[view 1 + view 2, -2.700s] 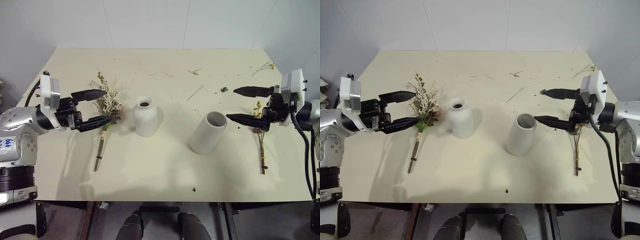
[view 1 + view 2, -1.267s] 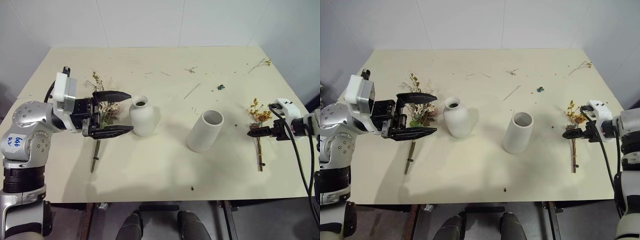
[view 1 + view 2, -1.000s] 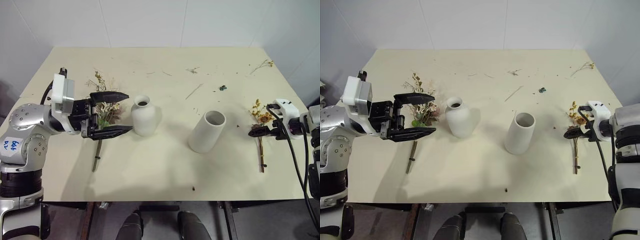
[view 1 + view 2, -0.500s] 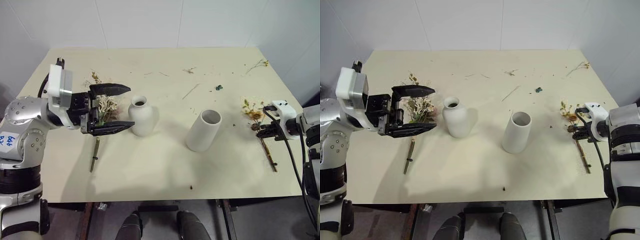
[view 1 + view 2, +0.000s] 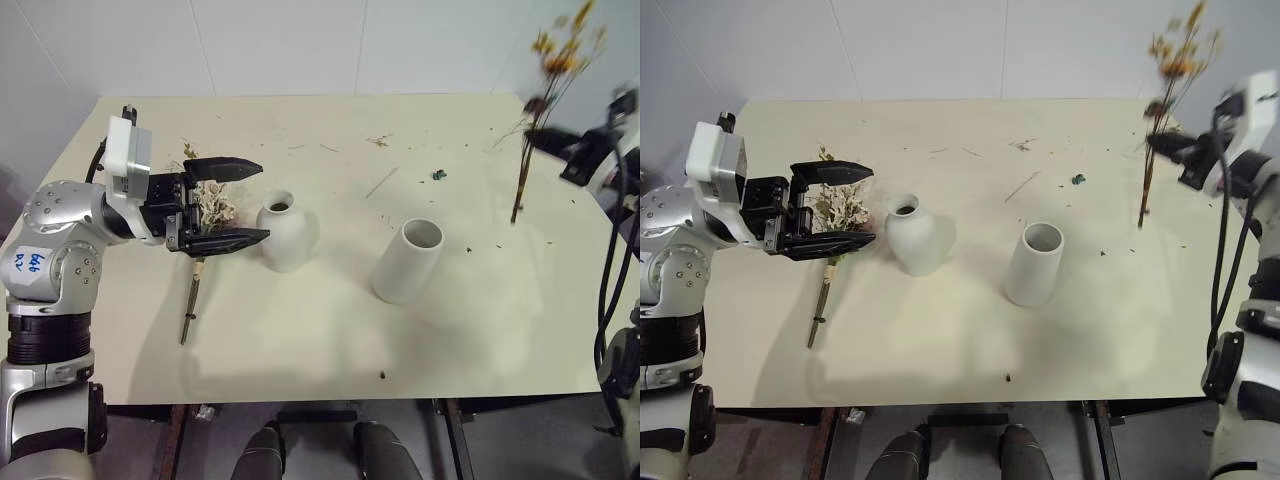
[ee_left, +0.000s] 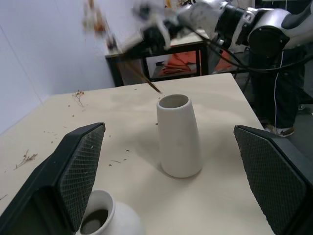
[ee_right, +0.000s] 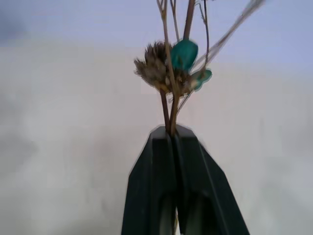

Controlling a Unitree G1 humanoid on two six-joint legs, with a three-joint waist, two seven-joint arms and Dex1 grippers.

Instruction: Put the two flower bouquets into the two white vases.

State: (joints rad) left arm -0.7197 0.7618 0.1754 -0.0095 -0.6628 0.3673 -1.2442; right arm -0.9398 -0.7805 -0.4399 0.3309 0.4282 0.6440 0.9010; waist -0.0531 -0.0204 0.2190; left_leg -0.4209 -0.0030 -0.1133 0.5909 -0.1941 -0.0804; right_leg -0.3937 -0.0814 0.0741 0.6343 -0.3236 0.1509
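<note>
My right hand (image 5: 1160, 143) pinches the yellow-orange bunch (image 5: 1165, 90) aloft; my left hand (image 5: 240, 205) gapes beside the rounded vase (image 5: 284, 233).

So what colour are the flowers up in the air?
Yellow-orange, on the small sparse bunch of thin brown stems; the right eye view shows it best.

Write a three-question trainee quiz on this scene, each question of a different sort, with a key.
1. True or false: the right pincer is shut on the yellow-orange bunch.
2. The bushy cream-white bunch lies: A) on the table B) in the rounded vase C) in the tall cylinder vase.
3. Fill in: the left pincer is ___.

Key: 1 true; 2 A; 3 open.
</note>
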